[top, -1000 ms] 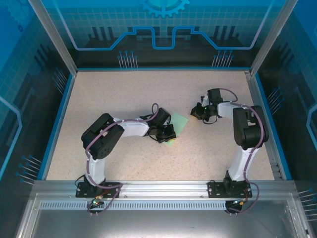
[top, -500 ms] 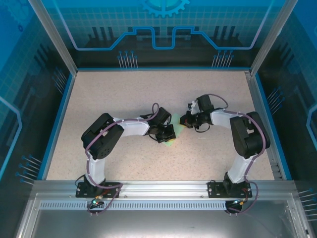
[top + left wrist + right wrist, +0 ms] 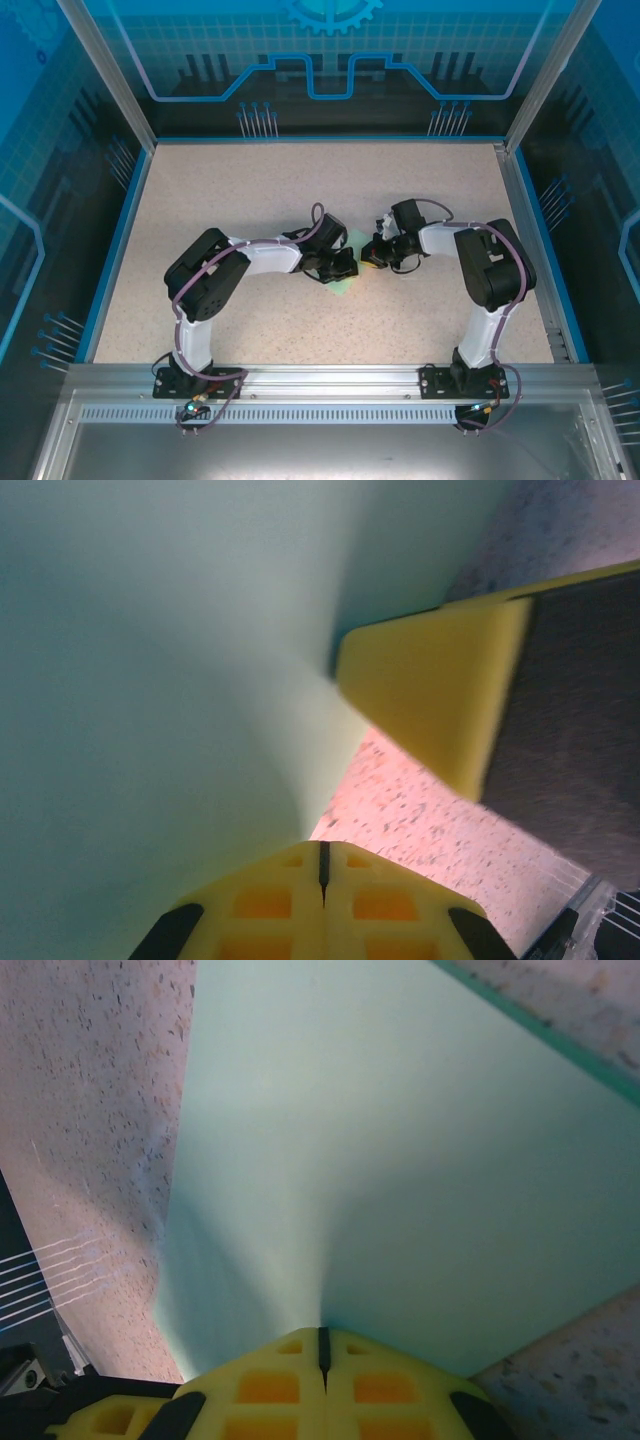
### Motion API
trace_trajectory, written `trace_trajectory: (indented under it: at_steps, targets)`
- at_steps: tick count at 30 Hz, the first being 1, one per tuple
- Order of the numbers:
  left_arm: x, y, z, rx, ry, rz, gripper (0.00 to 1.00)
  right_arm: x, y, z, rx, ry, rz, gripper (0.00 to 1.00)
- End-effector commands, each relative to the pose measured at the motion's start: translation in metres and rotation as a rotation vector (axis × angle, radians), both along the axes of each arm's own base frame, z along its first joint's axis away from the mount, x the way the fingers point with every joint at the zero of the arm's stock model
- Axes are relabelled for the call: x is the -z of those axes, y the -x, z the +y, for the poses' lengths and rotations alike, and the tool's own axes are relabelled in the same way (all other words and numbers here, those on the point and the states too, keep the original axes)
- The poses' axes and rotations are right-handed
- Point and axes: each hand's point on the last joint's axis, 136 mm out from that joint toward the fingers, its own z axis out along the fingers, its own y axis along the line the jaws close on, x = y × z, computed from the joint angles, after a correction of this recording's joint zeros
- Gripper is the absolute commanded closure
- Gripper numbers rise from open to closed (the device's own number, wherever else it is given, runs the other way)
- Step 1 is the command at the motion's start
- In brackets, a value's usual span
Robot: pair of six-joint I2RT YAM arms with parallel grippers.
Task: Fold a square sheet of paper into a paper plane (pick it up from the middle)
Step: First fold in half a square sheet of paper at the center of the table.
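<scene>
Left gripper [image 3: 322, 862] and right gripper [image 3: 322, 1345], both with jaws together, are touching the paper [image 3: 400, 1150] from opposite sides.

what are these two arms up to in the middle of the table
Both arms are working on one mint-green paper lying mid-table. The left gripper and the right gripper are both shut, tips against the paper and close to each other. Whether they pinch it or just press on it is unclear.
</scene>
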Motion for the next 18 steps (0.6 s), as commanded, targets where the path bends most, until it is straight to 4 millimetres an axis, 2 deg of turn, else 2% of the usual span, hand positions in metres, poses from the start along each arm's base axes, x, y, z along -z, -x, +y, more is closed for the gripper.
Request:
trace_trajectory:
  at_steps: [1,6,12,18]
  targets:
    - [-0.013,-0.009,-0.007,0.034,0.051,-0.064,0.96,0.031,0.015,-0.013,-0.001,0.119,0.074,1.00]
    - [0.005,-0.002,-0.007,0.047,0.038,-0.002,0.96,0.034,0.017,-0.015,0.002,0.135,0.090,1.00]
    - [0.015,0.008,-0.003,0.072,0.015,0.040,0.96,0.040,0.018,-0.018,0.006,0.159,0.116,1.00]
    - [0.029,0.033,0.012,0.098,-0.040,0.094,0.97,0.045,0.020,-0.022,0.010,0.189,0.138,1.00]
